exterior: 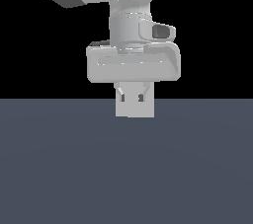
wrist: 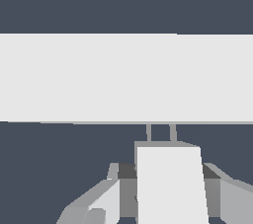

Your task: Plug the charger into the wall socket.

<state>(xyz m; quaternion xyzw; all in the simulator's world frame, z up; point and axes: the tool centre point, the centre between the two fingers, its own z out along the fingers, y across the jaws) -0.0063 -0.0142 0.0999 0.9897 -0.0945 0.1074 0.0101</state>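
1. We are judging the task to be in its last stage. In the wrist view, two thin prongs (wrist: 160,132) are reaching from the front of the charger (wrist: 170,183) up to the lower edge of the socket (wrist: 126,77). We cannot tell whether they are already entering it or only touching.
2. What seems left is pushing the charger fully home, then letting go. A gap is showing between charger body and socket, bridged only by the prongs.
3. We are holding the charger in the hand (exterior: 133,95). The fingers (wrist: 113,196) are closing on its two sides, so it is sitting between them and sticking out ahead of the tips, toward the socket.
4. In the exterior view, a pale square plate is showing directly below the hand, just at the far edge of the dark surface (exterior: 126,168). This is the socket itself.
5. The orange dot is not showing in either view, so we cannot confirm alignment with the socket's centre.
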